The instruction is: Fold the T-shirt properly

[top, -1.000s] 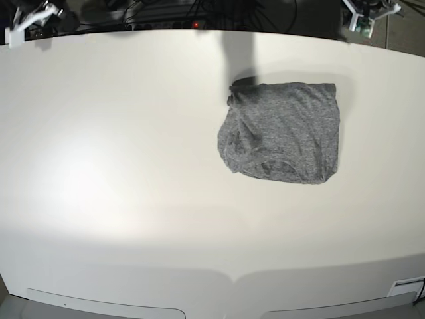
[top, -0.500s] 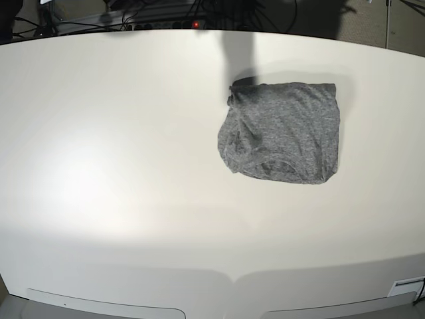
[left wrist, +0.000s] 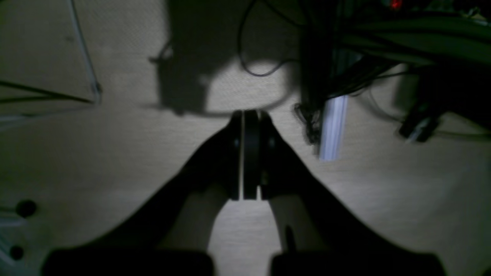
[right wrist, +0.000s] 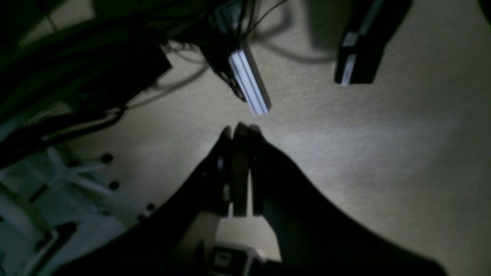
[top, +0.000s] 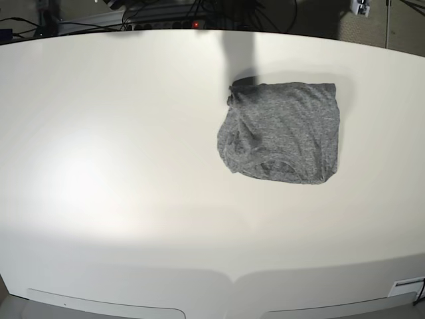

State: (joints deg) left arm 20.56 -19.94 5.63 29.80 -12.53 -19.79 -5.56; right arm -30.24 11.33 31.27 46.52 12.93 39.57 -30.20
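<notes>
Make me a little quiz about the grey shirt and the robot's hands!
1. True or false: the T-shirt lies in a folded bundle on the white table.
2. The left gripper is: A) open, B) shut, empty, C) shut on the shirt.
3. What does the right gripper hang over, going by its wrist view?

Key: 1 true; 2 B; 3 the carpeted floor, off the table.

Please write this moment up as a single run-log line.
shirt: folded into compact rectangle, lying alone on table | left pincer: shut, empty, off the table | right pincer: shut, empty, off the table
</notes>
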